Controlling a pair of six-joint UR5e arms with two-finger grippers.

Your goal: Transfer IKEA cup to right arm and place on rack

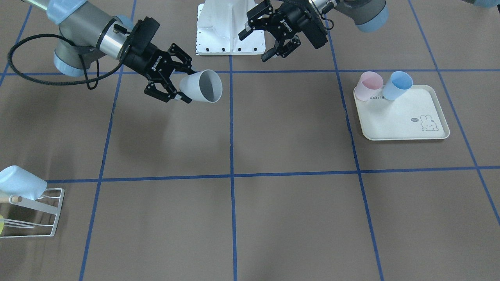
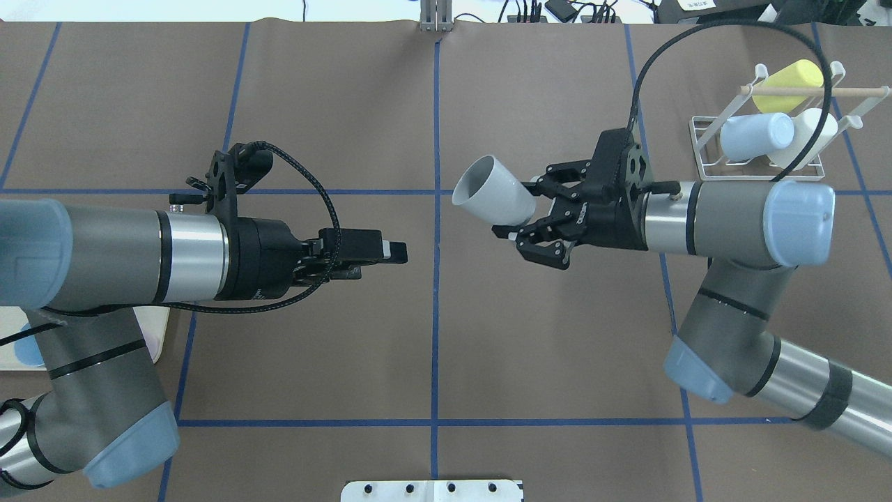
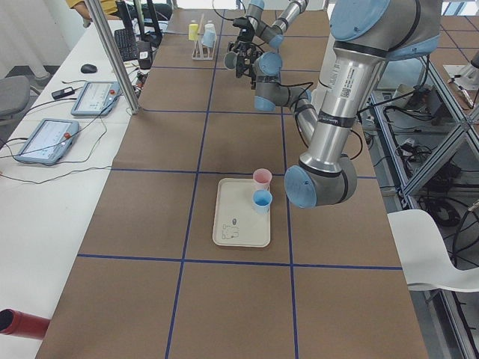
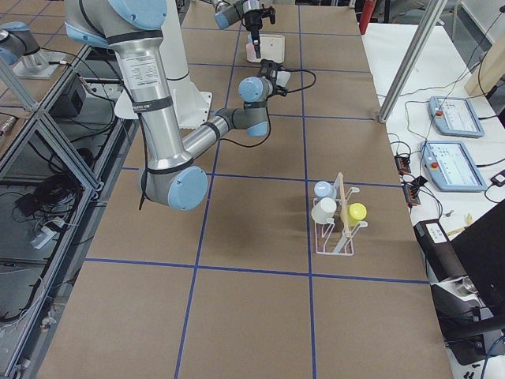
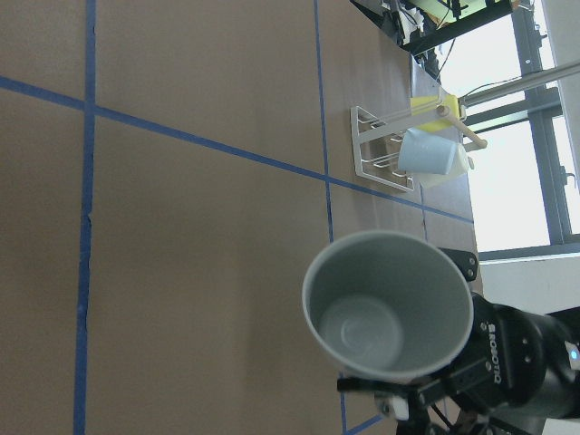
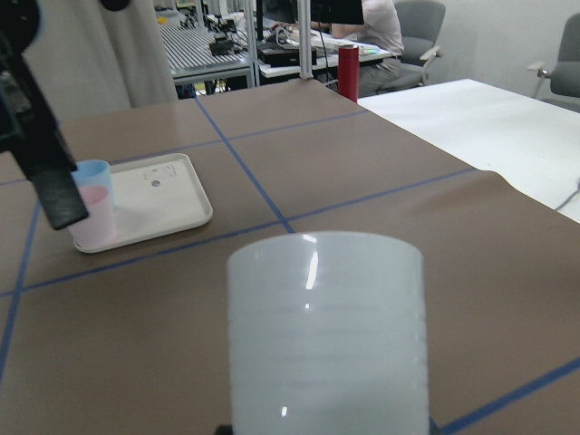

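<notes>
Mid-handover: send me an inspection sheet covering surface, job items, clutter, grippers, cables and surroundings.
Surface: brown table with blue tape grid; no spills seen.
Job's things: grey cup held in the air, mouth toward the left gripper; rack carries a yellow cup, a pale blue cup and a white cup.
Clutter: cream tray with a pink cup and a blue cup.
Grippers: right gripper shut on the grey cup; left gripper open, empty.
Cables: long black cable loop on the right arm; braided cable behind the left gripper.
Surroundings: two tablets on a white bench.

A robotics lab: teach pendants (image 3: 95, 97) on a white bench (image 3: 45, 194), aluminium framing (image 3: 114, 56), blue-taped brown table (image 3: 239, 299).
</notes>
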